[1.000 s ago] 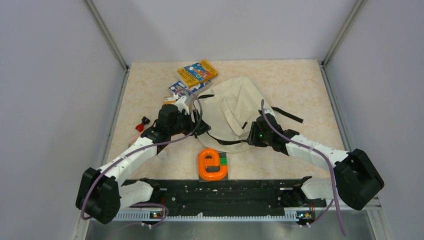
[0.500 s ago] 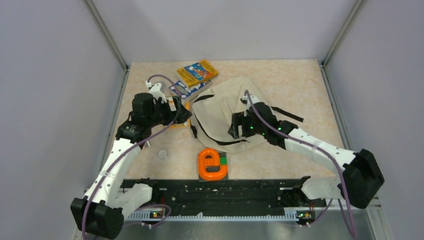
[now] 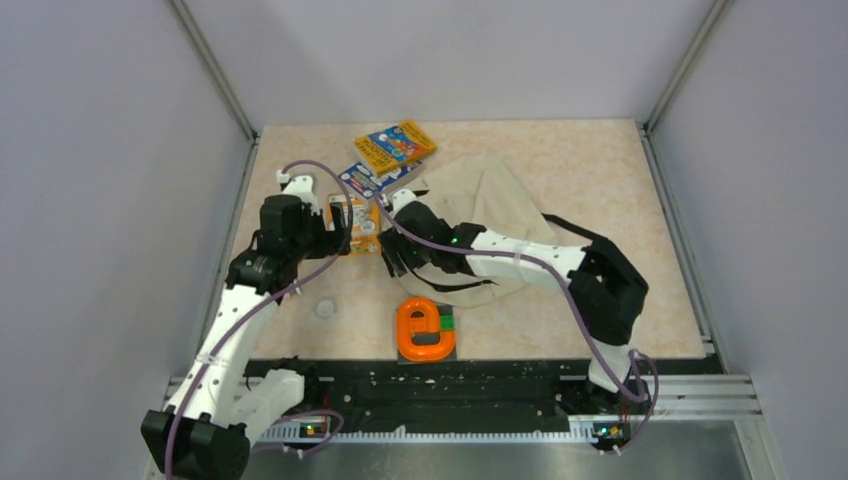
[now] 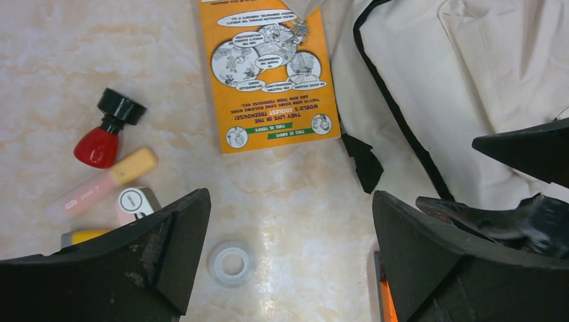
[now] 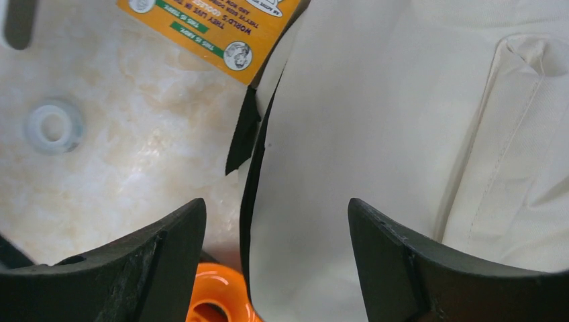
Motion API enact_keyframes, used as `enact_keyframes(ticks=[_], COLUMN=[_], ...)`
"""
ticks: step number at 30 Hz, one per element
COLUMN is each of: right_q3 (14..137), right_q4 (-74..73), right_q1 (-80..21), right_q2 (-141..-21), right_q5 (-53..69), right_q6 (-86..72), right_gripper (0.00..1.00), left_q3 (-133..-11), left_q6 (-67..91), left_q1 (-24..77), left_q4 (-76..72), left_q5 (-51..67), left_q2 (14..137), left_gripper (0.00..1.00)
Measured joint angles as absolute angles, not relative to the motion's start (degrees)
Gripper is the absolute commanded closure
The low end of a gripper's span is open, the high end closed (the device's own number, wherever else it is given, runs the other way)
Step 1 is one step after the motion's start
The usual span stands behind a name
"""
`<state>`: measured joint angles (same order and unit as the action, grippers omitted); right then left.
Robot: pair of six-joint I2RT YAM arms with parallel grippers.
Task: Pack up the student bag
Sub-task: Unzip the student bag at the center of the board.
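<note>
Top view: the student bag (image 3: 490, 195) lies slumped flat mid-worktop (image 3: 620, 150). The right arm is draped across it, so much of its near half is covered, and a black strap (image 3: 578, 229) trails off its right side. The left gripper (image 3: 332, 238) hovers just beside the bag's left edge, jaws released and wide apart with nothing between them. The right gripper (image 3: 398, 262) is over that same edge, jaws also spread and not clamped on the fabric. Only the top view shows the two picture books (image 3: 395, 146) beyond the bag's far-left corner and the whole orange e-shaped toy (image 3: 425, 330) on the bag's near side. Only the left wrist view shows the small stuff well left of the bag, which the left arm hides from above: a red bottle (image 4: 100, 142) with a black cap, a pink-and-yellow stick (image 4: 100, 184), and a white piece (image 4: 134, 201) with a round mark. There is also a yellow item (image 4: 84, 236), mostly hidden under the finger. An orange booklet (image 4: 272, 74) touches the bag's left edge. A clear tape ring (image 4: 229, 263) lies apart from the bag, on its near-left. The right wrist view gives a close look at the bag's black zipper trim (image 5: 249, 201) and a stitched seam. The toy is cut off at the bottom there. The booklet's text is upside down, but the larger words can be read. Can't tell whether the bag is open, and no lining shows.
</note>
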<state>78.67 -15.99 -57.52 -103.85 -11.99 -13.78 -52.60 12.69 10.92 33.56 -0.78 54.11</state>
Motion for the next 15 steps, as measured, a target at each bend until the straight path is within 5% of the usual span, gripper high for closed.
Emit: enact_keyframes(ticks=[11, 15], right_q3=[86.1, 86.7], right_q4=[-22.9, -22.8], right_q1=[-58.3, -58.3], right_q2=[-112.2, -112.0], right_q5=[-21.2, -23.3], right_q6=[-11.2, -11.0], right_gripper=[0.30, 0.43], left_q3=[-51.5, -51.2], left_q6=[11.8, 11.8], left_q1=[10.7, 10.6], left_q4=[33.5, 33.6], left_q5=[-4.2, -4.4], left_q2=[52.2, 52.2], left_gripper=[0.05, 0.05])
